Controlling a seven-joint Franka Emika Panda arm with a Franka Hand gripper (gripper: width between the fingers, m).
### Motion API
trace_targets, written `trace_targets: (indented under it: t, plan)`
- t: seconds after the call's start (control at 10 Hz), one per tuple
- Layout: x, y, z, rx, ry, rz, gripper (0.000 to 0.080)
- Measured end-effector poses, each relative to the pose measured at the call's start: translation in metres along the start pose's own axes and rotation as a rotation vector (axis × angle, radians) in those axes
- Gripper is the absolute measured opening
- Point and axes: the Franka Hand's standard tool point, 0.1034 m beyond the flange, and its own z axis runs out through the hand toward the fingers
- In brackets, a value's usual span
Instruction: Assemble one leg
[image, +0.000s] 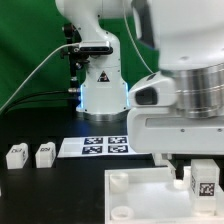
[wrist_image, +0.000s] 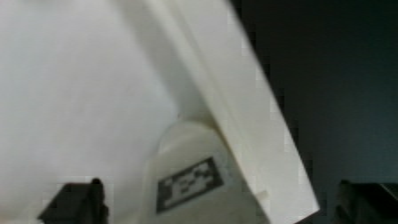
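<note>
Gripper (wrist_image: 219, 205) first: the two dark fingertips (wrist_image: 75, 202) sit wide apart in the wrist view, jaws spread, pinching nothing. Right between them is the leg (wrist_image: 189, 178), with daylight on both sides and neither pad touching it.

And where is that leg? It's at the panel (image: 140, 200), on the panel's corner toward the exterior view's right, directly under the hand. Whether it is seated in a corner hole or only standing there, I can't tell; the hand hides the joint. The matching round socket (image: 118, 180) on the panel's other near corner stands empty.

It's a small, chunky white plastic block, flat and square at the end facing the wrist camera, with a black-and-white square tag on one face. I'd call it light and stiff, so no worry about crushing it, but smooth plastic can slip or twist in the jaws. The best hold looks like squarely across two opposite sides, low on the body, clear of the tag face.

Further out, beyond the panel's far edge, lies the marker board (image: 107, 146). Well off the panel toward the exterior view's left, two spare legs (image: 15, 154) wait on the dark table (image: 50, 195).
</note>
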Motion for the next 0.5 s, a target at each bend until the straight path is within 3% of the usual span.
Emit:
trace_targets:
  t: [0.3,0.4,0.5]
  plan:
    - [0.0082,0.0065,-0.0041,-0.003,0.017,-0.211,0.0649]
    - [0.0081,0.0063,-0.0041,-0.003,0.017,-0.209,0.0531]
    - [0.0081,0.0062,-0.0041,-0.002,0.017,-0.204,0.0531]
